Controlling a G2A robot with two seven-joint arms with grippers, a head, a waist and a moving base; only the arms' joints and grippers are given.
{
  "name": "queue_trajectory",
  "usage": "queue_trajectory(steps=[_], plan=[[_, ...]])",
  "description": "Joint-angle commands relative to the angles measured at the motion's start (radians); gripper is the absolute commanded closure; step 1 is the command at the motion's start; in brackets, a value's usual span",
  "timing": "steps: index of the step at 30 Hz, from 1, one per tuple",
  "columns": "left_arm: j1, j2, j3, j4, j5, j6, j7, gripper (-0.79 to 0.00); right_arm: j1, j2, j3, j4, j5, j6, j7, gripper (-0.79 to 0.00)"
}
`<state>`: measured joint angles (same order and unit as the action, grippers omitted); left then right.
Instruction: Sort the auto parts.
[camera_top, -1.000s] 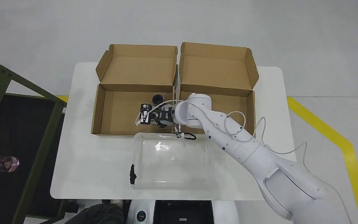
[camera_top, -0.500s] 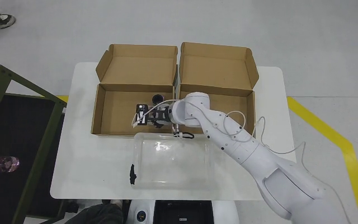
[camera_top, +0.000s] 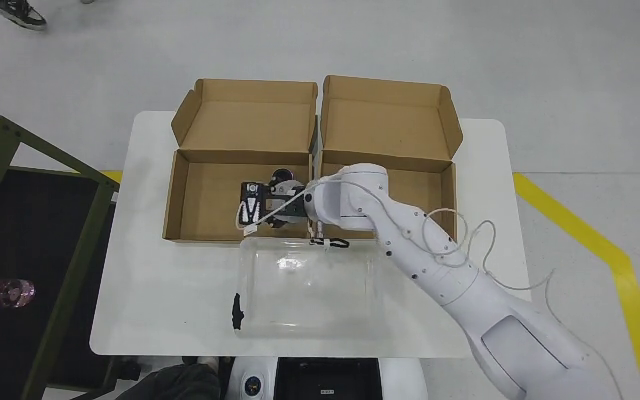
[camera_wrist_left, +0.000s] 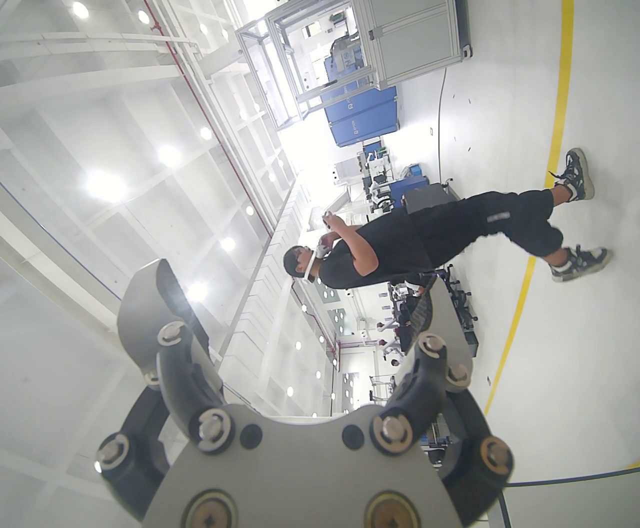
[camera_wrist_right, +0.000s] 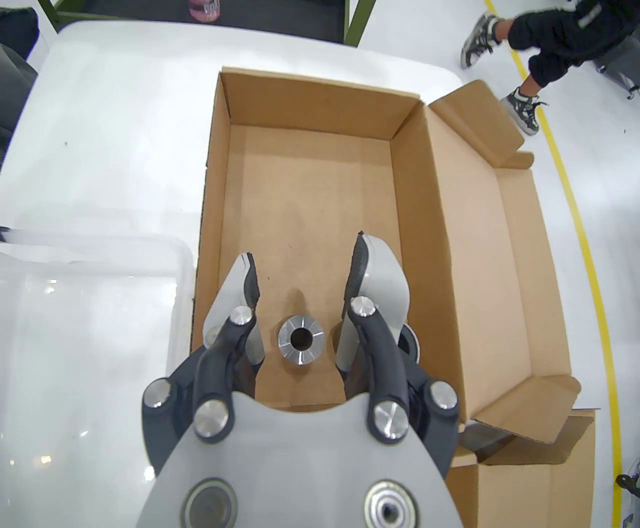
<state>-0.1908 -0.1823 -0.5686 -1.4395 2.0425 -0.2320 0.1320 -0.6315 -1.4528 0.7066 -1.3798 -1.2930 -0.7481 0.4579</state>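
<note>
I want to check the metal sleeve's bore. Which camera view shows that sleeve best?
The right wrist view: the metal sleeve stands end-on on the cardboard box floor, seen between the fingers of the open right gripper. In the top view the gripper hangs over that spot; the left wrist view faces the room.

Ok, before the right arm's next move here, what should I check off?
1. Right tool open: ok, fingers spread.
2. Metal ring released: ok, it sits hole-up on the floor of the left cardboard box, between the fingers and touching neither.
3. Ring in the correct box: cannot tell.
4. Next part available: no, the clear bin looks empty.
5. Left tool free: ok, open, holding nothing.
</note>
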Motion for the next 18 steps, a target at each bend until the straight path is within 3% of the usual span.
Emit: queue_trajectory(steps=[1,18], plan=[[0.000,0.000,0.000,0.000,0.000,0.000,0.000,-0.785,-0.037,0.015,0.032,-0.052,-0.007,-0.015,0.000,-0.354],[0.000,0.000,0.000,0.000,0.000,0.000,0.000,-0.785,-0.388,0.128,0.344,-0.395,-0.062,-0.115,-0.110,-0.372]])
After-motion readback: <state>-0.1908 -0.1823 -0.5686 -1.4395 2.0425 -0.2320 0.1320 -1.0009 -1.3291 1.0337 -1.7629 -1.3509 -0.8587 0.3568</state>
